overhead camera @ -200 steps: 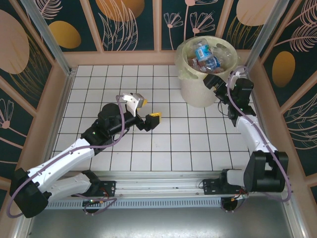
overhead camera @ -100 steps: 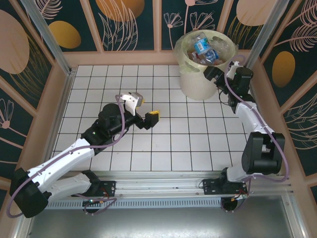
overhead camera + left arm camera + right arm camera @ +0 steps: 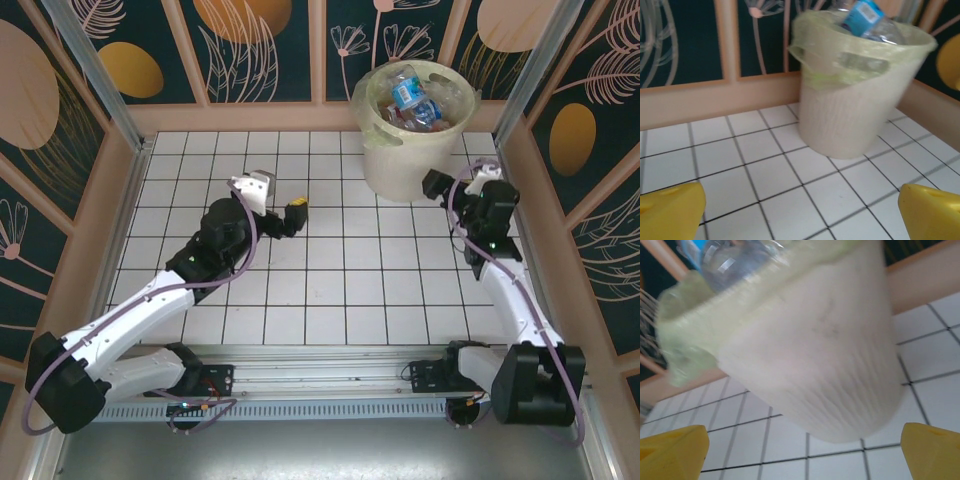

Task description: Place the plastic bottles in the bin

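Now that the right arm has pulled back from the rim, the plastic bottles point(image 3: 410, 100) lie heaped in the bin point(image 3: 400, 170), and every bottle I can see is in there; by my reckoning the job is all but finished. A second ago that arm was right up at the rim; since then the bin has slid a little nearer the back wall point(image 3: 250, 115) and sits close against it in the far right corner of the tiled floor point(image 3: 330, 290). It stands upright, mouth to the ceiling, long axis vertical; the bottles inside are a jumble pointing every way, though one with a blue label pokes above the rim on a slant, and I cannot tell which end is its cap. The right gripper point(image 3: 456, 180) now hangs just beside the bin's right flank, apart from it, jaws spread wide with nothing between them; the left gripper point(image 3: 275, 198) has crept up the tiles a touch, well apart from the bin but aimed at it, likewise gaping and empty.
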{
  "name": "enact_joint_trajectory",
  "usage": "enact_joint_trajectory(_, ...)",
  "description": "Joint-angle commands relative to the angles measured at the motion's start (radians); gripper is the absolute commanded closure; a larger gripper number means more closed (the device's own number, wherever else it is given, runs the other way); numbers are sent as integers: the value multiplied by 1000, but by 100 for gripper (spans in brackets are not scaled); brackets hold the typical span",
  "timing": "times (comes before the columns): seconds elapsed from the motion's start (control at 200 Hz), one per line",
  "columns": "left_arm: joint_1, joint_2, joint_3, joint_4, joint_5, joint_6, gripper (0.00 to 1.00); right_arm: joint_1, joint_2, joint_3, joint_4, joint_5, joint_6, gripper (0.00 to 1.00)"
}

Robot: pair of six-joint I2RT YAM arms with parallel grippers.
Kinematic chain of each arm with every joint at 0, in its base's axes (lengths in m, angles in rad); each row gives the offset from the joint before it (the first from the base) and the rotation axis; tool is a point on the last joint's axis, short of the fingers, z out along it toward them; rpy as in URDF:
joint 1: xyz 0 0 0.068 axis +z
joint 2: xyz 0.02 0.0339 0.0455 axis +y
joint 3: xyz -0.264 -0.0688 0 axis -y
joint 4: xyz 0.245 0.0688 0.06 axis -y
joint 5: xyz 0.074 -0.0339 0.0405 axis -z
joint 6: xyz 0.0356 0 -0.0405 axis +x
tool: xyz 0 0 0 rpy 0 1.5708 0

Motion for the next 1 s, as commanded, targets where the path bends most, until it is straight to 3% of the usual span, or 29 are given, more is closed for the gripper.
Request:
enact_joint_trajectory(0.0, 62, -22, -28, 57, -70, -1, 1, -4, -78, -135, 153, 159, -31, 1)
enact_joint_trajectory(0.14, 100, -107, -215, 227, -123, 36, 1, -5, -132, -296, 318, 234, -41, 1)
enact_joint_trajectory(0.315, 121, -190, -378, 296, -317, 19, 1, -5, -88, -406, 454, 285, -135, 1)
enact_joint_trajectory(0.475, 146, -249, -511, 368, -435, 24, 1, -7, -20, -517, 725, 266, -247, 1)
enact_joint_trajectory(0.56, 166, -272, -552, 389, -466, 26, 1, -8, 51, -520, 787, 245, -266, 1)
enact_joint_trajectory(0.751, 227, -267, -581, 402, -455, 47, 1, -2, 180, -542, 940, 266, -289, 1)
enact_joint_trajectory(0.991, 401, -179, -621, 500, -384, 39, 1, 0, 310, -549, 1067, 239, -293, 1)
